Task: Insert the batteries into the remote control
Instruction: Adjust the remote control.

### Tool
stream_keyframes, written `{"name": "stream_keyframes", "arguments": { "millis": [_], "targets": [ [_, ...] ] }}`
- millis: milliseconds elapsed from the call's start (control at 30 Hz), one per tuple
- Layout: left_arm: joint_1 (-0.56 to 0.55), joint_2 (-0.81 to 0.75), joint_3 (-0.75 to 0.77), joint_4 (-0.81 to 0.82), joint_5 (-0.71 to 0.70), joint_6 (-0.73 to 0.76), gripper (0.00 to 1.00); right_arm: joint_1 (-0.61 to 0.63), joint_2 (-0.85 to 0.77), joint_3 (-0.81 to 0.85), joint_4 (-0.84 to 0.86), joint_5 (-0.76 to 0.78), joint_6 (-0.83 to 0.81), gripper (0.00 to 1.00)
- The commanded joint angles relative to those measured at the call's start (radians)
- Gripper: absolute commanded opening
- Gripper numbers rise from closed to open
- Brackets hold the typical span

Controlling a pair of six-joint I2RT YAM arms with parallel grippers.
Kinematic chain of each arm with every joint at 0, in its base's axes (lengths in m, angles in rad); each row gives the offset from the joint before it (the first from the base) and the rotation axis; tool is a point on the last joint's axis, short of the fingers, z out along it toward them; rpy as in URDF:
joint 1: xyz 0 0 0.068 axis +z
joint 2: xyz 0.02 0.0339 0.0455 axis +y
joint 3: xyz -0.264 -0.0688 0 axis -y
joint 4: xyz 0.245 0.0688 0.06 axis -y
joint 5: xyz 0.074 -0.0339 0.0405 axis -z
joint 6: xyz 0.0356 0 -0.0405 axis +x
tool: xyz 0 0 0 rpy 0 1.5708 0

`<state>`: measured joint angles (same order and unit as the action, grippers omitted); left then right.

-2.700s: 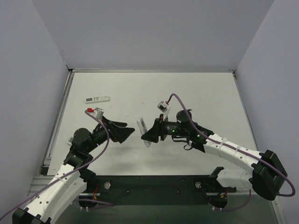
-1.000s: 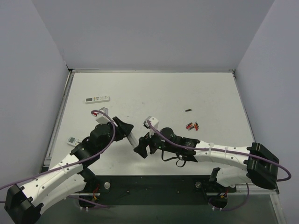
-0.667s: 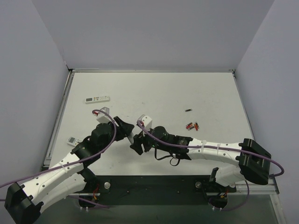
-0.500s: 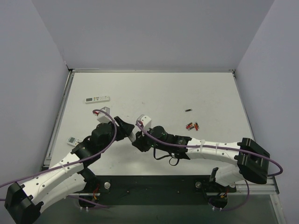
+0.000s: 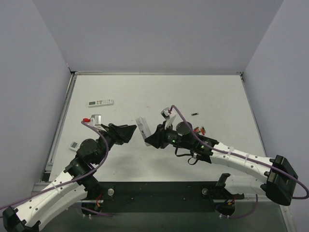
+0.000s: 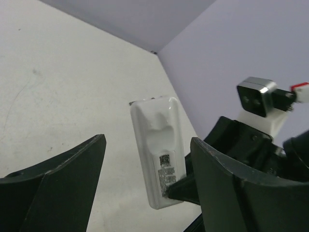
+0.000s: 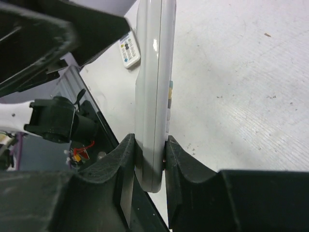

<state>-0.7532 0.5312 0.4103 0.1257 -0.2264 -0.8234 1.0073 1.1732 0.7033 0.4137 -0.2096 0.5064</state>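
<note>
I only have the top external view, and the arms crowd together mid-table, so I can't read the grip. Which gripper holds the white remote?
Observer: The right gripper does. Its wrist view shows both fingers pinching the remote control edge-on, near one end.
Operator: And the left one?
Observer: The left gripper is open, fingers spread wide, and neither is seen touching the remote.
Operator: Which face points at it?
Observer: The back, which has a moulded recess and a printed label.
</note>
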Motion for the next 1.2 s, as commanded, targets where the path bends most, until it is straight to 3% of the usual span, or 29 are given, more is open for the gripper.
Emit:
{"name": "stream_keyframes", "arguments": {
  "millis": [0,133,333,567,1167],
  "targets": [
    [0.006,-0.062,-0.082,0.279,0.077,0.044,0.83,-0.076,-0.073,-0.053,0.109,-0.168,0.159,0.0],
    [0.009,-0.037,-0.148,0.494,0.157,0.006,0.85,-0.095,-0.106,-0.083,0.218,-0.307,0.214,0.0],
    [0.018,0.018,-0.153,0.583,0.197,-0.037,0.85,-0.141,-0.089,-0.116,0.466,-0.444,0.342,0.0],
    [0.029,0.053,-0.157,0.664,0.226,-0.105,0.84,-0.153,-0.038,-0.125,0.631,-0.542,0.437,0.0],
    [0.097,0.182,-0.163,0.885,0.378,-0.324,0.58,-0.153,0.051,-0.125,0.734,-0.606,0.492,0.0]
  ]
}}
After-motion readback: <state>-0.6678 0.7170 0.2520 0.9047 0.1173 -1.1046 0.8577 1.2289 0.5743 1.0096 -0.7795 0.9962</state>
